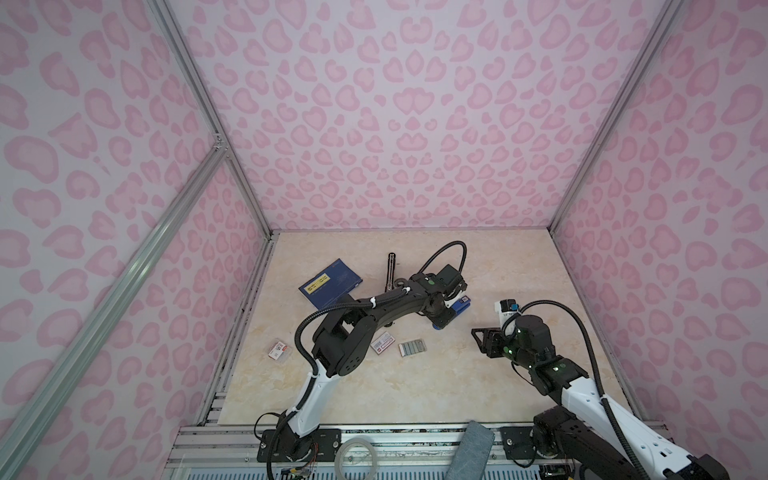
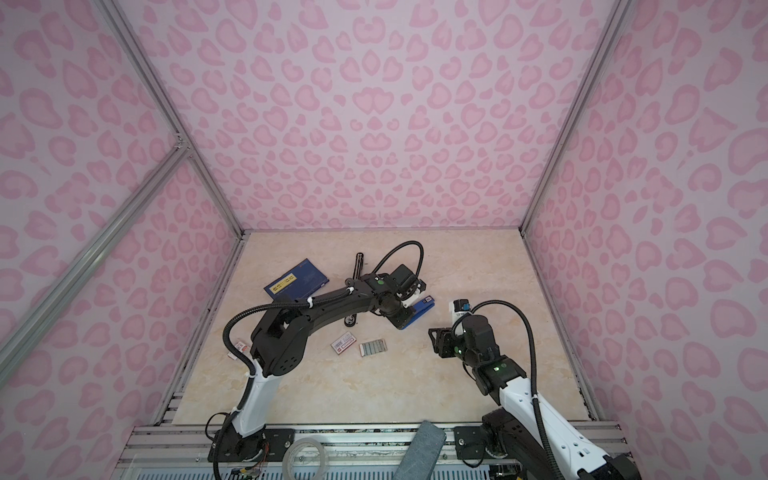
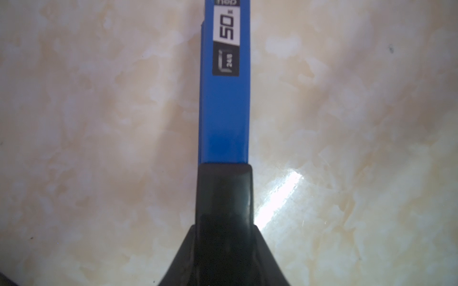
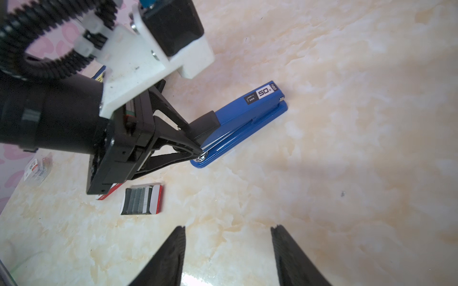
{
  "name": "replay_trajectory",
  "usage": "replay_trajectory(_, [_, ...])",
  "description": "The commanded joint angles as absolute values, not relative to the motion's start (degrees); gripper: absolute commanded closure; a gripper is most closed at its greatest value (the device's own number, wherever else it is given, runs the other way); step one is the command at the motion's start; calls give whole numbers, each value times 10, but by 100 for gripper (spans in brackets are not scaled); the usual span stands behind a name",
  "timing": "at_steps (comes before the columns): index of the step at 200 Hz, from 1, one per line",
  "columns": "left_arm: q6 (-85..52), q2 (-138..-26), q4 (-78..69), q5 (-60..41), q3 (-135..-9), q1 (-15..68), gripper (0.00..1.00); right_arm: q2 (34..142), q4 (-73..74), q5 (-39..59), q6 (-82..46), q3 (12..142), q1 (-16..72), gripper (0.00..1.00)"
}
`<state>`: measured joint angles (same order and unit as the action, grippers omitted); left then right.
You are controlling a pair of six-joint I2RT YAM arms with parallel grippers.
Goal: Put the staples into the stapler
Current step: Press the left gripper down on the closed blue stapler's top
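A marbled beige table (image 1: 519, 270) stands inside a booth with pink patterned walls. In both top views the blue stapler (image 1: 460, 306) lies flat on the table, just right of the frame's centre.

My left gripper (image 4: 198, 142) reaches it from the lower left of a top view and is pressed together on the stapler's rear end. In the right wrist view one black finger lies against the far side of the stapler's black cap. The other comes in low against the rear, beside a silver rivet. The left wrist view looks along the stapler (image 3: 224, 111). A black cap, with a finger on each side, covers the end of it at the bottom of the frame, and a label reading 50 sits near the top of the frame.

The staples (image 1: 412, 347) lie below the stapler in a top view, well apart from it and untouched. They are grey strips side by side on a small white tray with a red edge. Just left of them is a small white box (image 1: 382, 343) with a red label.

A clear packet (image 1: 279, 351) sits at the table's left edge. A dark blue booklet (image 1: 331, 283) lies to the upper left of the stapler, with a thin dark tool (image 1: 391, 270) beside it.

My right gripper (image 4: 228, 229) hovers to the right of the staples, jaws spread, holding nothing.
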<state>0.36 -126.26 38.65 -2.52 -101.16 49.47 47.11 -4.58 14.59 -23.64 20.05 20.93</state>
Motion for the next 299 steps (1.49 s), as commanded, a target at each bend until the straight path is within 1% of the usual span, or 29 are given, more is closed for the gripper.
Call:
replay_trajectory(1, [-23,-1261,397,-12,-1019,490,92,468,-45,140,-241,197,209,41])
replay_trajectory(68, [-103,-1293,397,1,-1096,451,92,455,-43,138,-248,186,210,41])
replay_trajectory(139, [-140,-1395,435,3,-1254,434,90,432,-53,136,-259,177,208,41])
replay_trajectory(162, [-151,-1418,437,8,-1287,432,89,421,-56,136,-266,171,208,41])
replay_trajectory(172, [-153,-1425,435,7,-1298,432,86,417,-58,134,-268,168,207,41])
replay_trajectory(192, [-153,-1431,434,0,-1307,432,71,413,-59,133,-271,166,208,41])
replay_trajectory(202, [-152,-1429,434,-4,-1307,432,65,413,-57,132,-271,166,207,41])
replay_trajectory(206, [-152,-1429,435,-5,-1307,432,65,414,-56,132,-272,166,207,41])
replay_trajectory(210, [-152,-1428,436,-7,-1306,432,59,414,-56,132,-272,166,207,41])
replay_trajectory(222, [-153,-1425,438,-13,-1303,432,54,418,-52,133,-272,166,206,41])
replay_trajectory(241, [-156,-1414,436,-21,-1287,432,51,430,-44,136,-270,169,206,41])
replay_trajectory(299, [-161,-1378,418,-46,-1232,432,51,436,-33,140,-274,166,206,41])
